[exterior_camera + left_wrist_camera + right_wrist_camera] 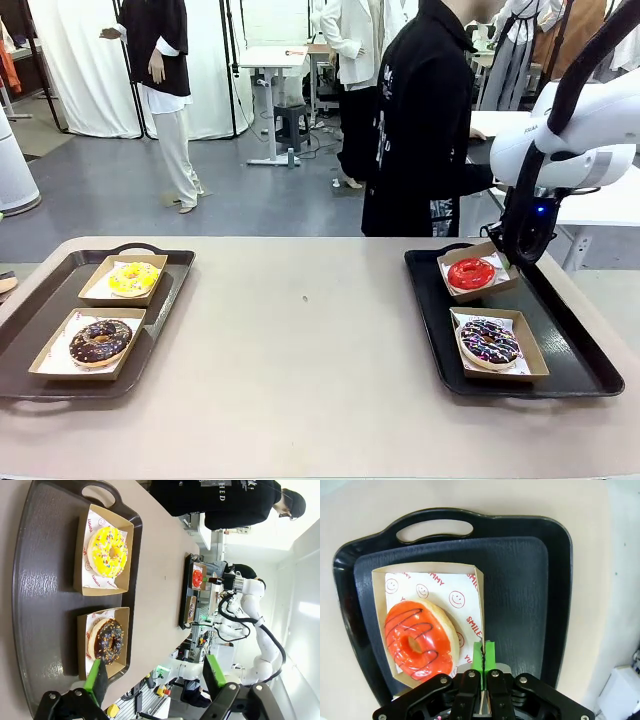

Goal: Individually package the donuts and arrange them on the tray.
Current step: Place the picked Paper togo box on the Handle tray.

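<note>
The red-iced donut [419, 640] lies in a paper-lined cardboard box [434, 582] at the far end of the right black tray [580, 350]. My right gripper [484, 656] is shut on that box's side wall, beside the donut; it also appears over the box's far right corner [510, 258]. The dark sprinkled donut [489, 341] sits boxed at that tray's near end. On the left tray [30, 300], the yellow-iced donut [133, 279] and chocolate-glazed donut [100, 341] lie in their boxes. My left gripper [156, 677] hangs open off the near side of the left tray [45, 580], apart from the chocolate donut [106, 640].
A person in black [420, 120] stands at the far edge, behind the right tray. The wide beige tabletop [300, 340] stretches between the two trays. A white table [610, 205] stands past the right arm.
</note>
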